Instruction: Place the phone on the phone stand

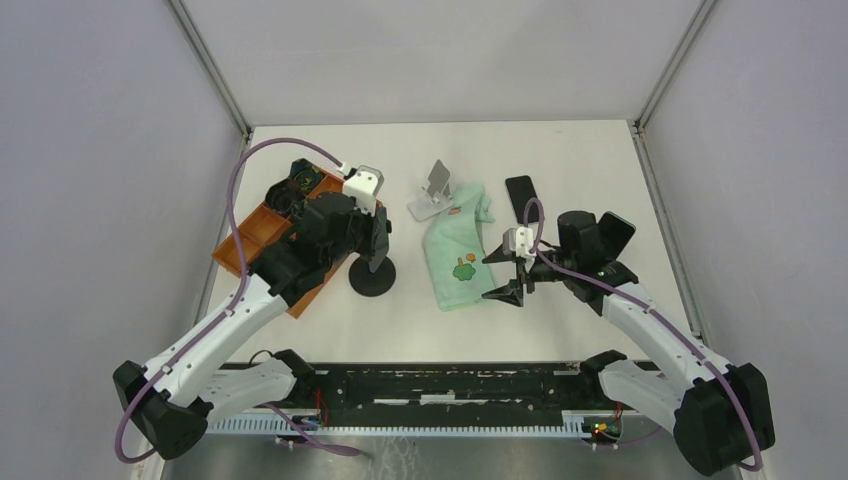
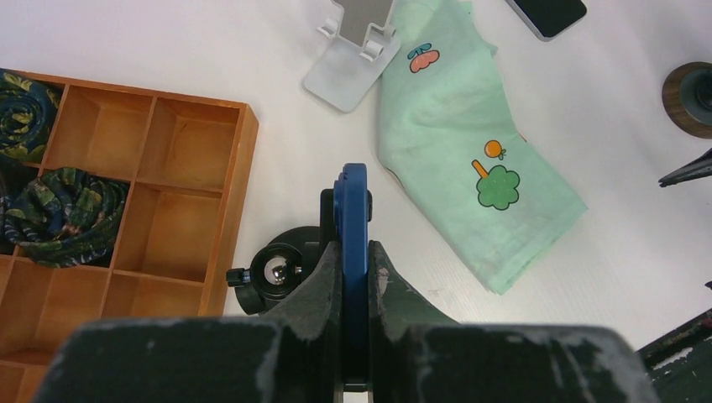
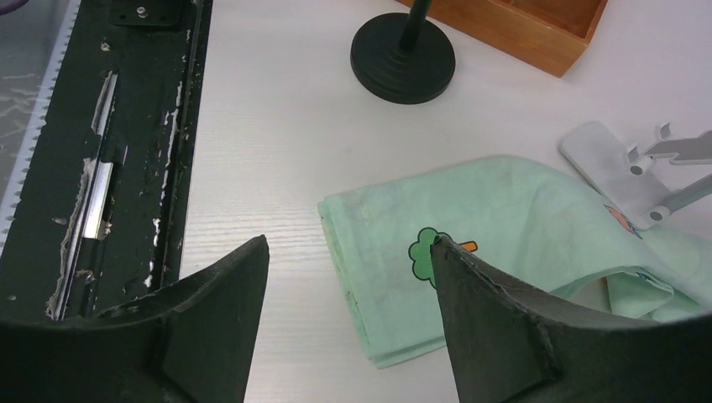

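My left gripper (image 2: 354, 248) is shut on a thin blue slab (image 2: 354, 197), seen edge-on, likely a phone. It is up against the top of a black round-based stand (image 2: 273, 277) with a ball head; from above the gripper (image 1: 378, 232) sits over that stand (image 1: 372, 277). A black phone (image 1: 520, 193) lies flat at the back right, also in the left wrist view (image 2: 550, 13). A silver folding phone stand (image 1: 435, 192) stands at the back centre. My right gripper (image 3: 349, 241) is open and empty at the right edge of a green cloth (image 3: 504, 218).
The green cloth (image 1: 458, 245) lies between the arms, its far end against the silver stand (image 2: 348, 63). A wooden compartment tray (image 1: 262, 235) with dark rolled fabric sits at the left, close to the black stand. The black rail (image 3: 126, 168) runs along the near edge.
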Controlling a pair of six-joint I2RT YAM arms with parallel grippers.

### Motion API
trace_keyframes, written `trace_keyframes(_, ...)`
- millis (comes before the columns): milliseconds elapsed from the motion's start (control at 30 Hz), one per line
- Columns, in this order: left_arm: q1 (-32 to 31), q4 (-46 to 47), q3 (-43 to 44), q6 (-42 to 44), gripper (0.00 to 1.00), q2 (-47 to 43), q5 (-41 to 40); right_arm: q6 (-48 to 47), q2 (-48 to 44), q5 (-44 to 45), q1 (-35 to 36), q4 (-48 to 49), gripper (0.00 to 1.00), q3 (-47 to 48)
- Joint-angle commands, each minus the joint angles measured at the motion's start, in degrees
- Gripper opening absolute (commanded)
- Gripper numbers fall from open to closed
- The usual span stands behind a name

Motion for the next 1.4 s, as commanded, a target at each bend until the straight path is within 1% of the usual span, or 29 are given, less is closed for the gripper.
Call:
trace_keyframes(0, 0.0, 5.6, 5.6, 1.4, 0.02, 2.4, 2.4, -3.2, -1.1, -3.2, -1.3, 1.2, 0.77, -0.6)
trace_keyframes(200, 0.0, 6.2, 10.8, 3.4, 0.02, 7.8, 1.8, -4.9, -0.6, -2.0, -1.6, -0.2, 0.77, -0.2)
trace_keyframes(567, 1.7, 8.7, 19.9, 6.8, 0.02, 16.9, 1.6, -5.0, -0.6, -0.3, -1.7, -0.3, 0.77, 0.0)
trace_keyframes(800, 6.0, 12.8, 24.4, 8.7, 0.02, 22.7, 3.1, -5.0, -0.7, 0.2, -1.6, -0.4, 0.77, -0.2)
trace_keyframes(1033, 10.4, 18.2, 29.8, 7.9, 0.02, 27.9, 7.1, -5.2, -0.6, 0.5, -1.6, -0.5, 0.78, -0.2)
trace_keyframes(1167, 12.5, 21.2, 31.3, 5.2, 0.02, 29.8, 8.9, -5.3, -0.6, 0.5, -1.7, -0.5, 0.78, -0.2)
trace_keyframes(1367, 13.9, 24.8, 32.9, 7.3, 0.02, 33.4, 6.6, -5.3, -0.4, 0.4, -1.7, -0.9, 0.78, 0.1)
